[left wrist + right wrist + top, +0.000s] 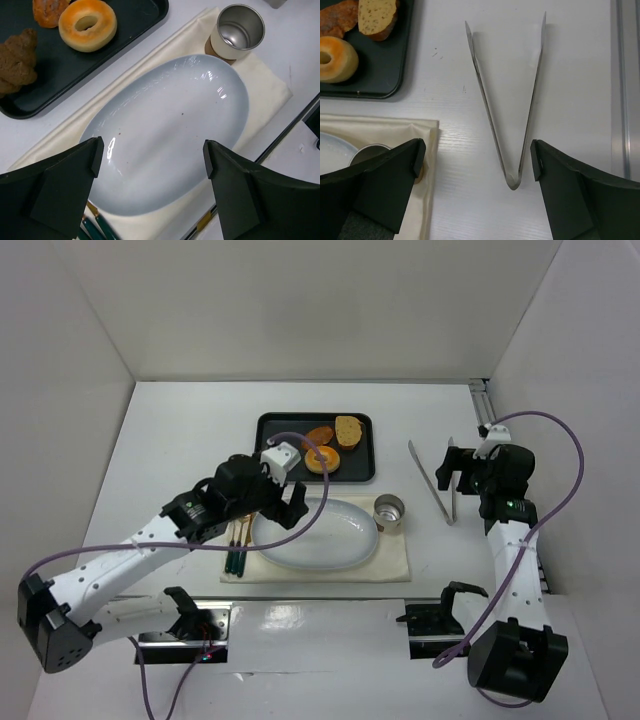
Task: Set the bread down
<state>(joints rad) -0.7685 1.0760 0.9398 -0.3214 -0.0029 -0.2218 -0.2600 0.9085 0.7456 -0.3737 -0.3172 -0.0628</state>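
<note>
The bread [17, 60], a dark brown lumpy pastry, lies on the black tray [65, 70] at the left edge of the left wrist view; in the top view the left arm hides it. My left gripper [153, 156] [290, 506] hangs open over the empty white oval plate [170, 125] [335, 540], to the right of the bread and apart from it. My right gripper [476, 160] [462, 468] is open above the hinge end of the metal tongs [505, 100] [432, 480], with nothing between its fingers.
On the tray [285, 455] also lie a doughnut [87, 24] [322, 460], an orange-brown bun [320, 434] and a tan bread slice [348, 430] [377, 17]. A steel cup [237, 31] [390, 510] and green-handled cutlery [237, 545] rest on the cream cloth [395, 565].
</note>
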